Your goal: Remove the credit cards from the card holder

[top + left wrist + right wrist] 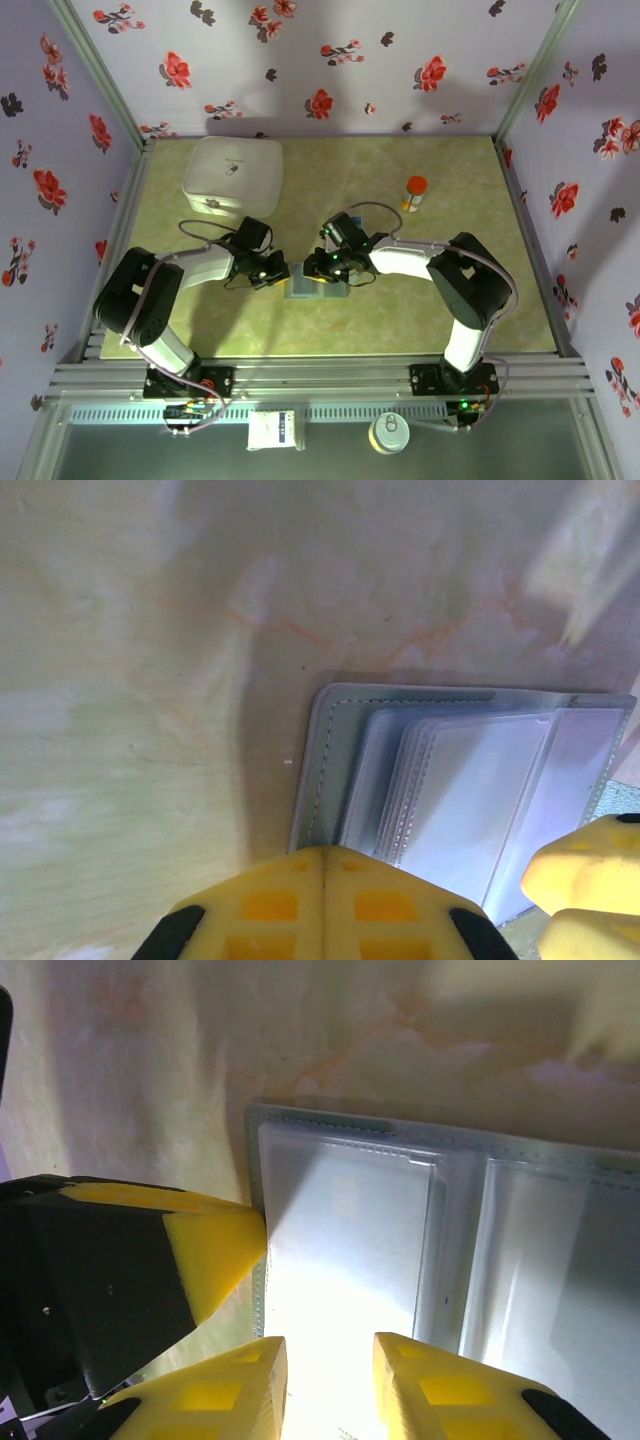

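Floral-papered walls (330, 60) close in a green marbled bench (420, 310), and the card holder (312, 284) lies opened flat near the middle of it, between the two arms. It is a small grey-blue wallet with a stitched border, and its inside is a stack of clear plastic sleeves, glossy and pale under the light; what the sleeves contain cannot be made out. The left end effector (322, 865) is closed, its yellow fingers pressed together at the holder's edge. The right end effector (330, 1355) hangs over one sleeve with its fingers a little apart, and I cannot tell whether they pinch the plastic. A white box (233, 177) at the back left carries a small dark mark too small to read, and an orange-capped bottle (415, 193) stands at the back right.
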